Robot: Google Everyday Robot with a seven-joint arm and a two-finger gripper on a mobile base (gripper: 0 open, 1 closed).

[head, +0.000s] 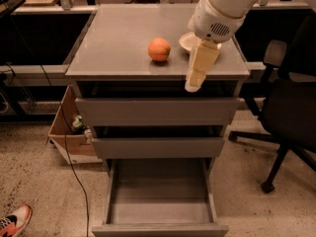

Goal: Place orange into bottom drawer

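The orange (159, 49) sits on the grey cabinet top (118, 38), left of a cream-white bowl (186, 41) that the arm partly hides. The bottom drawer (159, 201) is pulled out and shows a plain grey inside with nothing in it. The two drawers above it are shut. My gripper (193, 85) hangs down from the white arm over the cabinet's front right edge, to the right of the orange and apart from it. It holds nothing that I can see.
A black office chair (289, 107) stands right of the cabinet. An open cardboard box (66, 132) and a black cable (74, 172) lie on the floor at the left. A shoe (12, 222) shows at the bottom left corner.
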